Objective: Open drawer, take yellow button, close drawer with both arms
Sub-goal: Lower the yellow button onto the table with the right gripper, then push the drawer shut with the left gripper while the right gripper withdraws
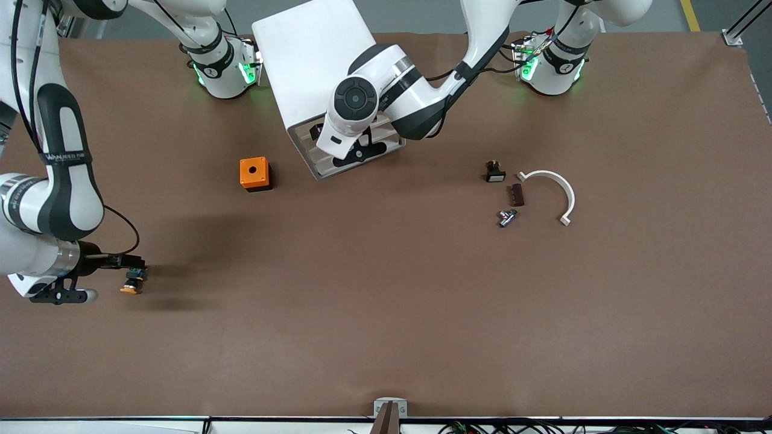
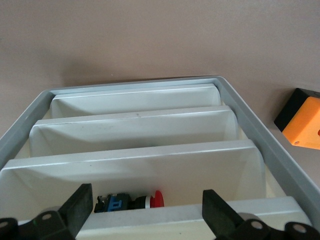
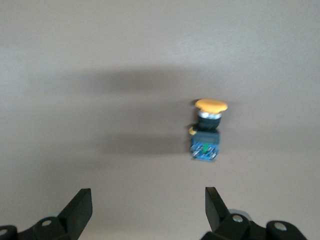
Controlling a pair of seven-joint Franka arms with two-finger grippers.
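Orange-capped button [image 3: 206, 131] lies on the brown table [image 1: 386, 301], at twelve o'clock off my open right gripper [image 3: 147, 210], released. My left gripper [image 2: 147, 212], fingers spread, waits at the drawer [image 2: 150, 220].

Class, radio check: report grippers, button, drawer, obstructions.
Left gripper open at the cabinet's drawer fronts. Right gripper open; button released on table. Nothing obstructing.
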